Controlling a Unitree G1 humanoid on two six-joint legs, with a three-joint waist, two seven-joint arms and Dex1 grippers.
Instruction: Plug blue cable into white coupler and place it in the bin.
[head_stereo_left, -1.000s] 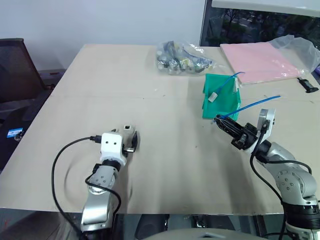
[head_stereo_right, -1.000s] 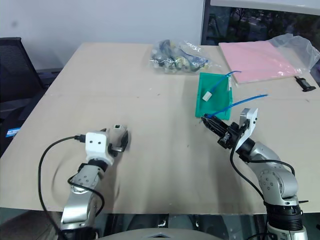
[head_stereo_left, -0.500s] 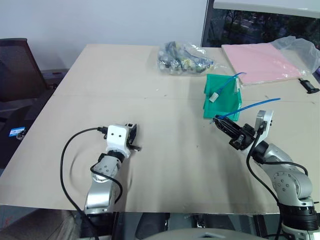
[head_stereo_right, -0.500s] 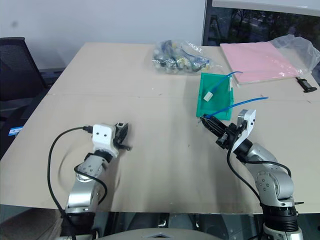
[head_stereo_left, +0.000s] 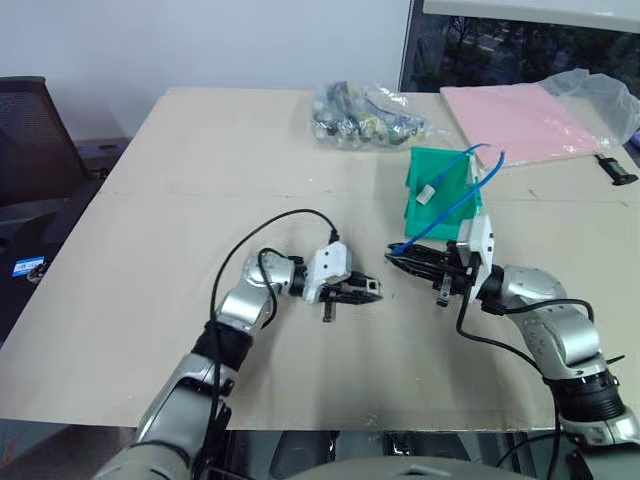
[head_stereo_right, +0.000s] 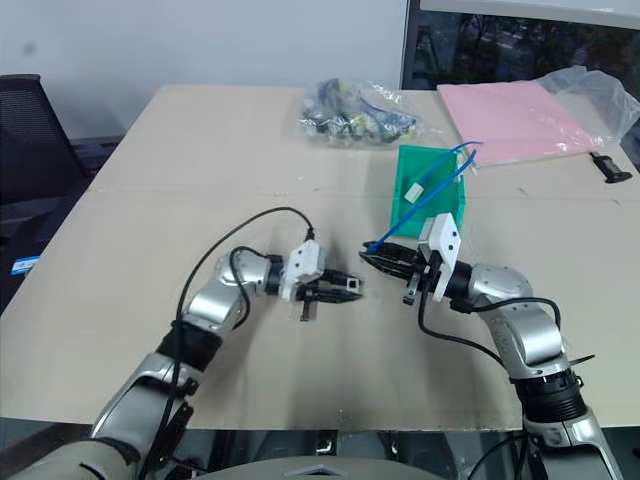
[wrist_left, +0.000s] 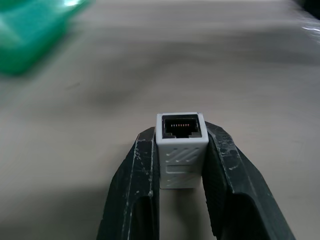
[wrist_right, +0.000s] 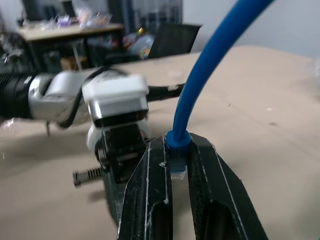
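Above the surface (head_stereo_left: 150, 200), the left end effector (wrist_left: 181, 165) clamps the white coupler (wrist_left: 180, 150) — socket outward — facing the right end effector (wrist_right: 176, 175), clamped on the blue cable (wrist_right: 210, 70) plug for insertion.

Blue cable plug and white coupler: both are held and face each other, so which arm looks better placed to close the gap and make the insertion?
Probably the right. The right gripper pinches the blue cable just behind its plug, aimed at the left gripper, which clamps the white coupler socket-outward.
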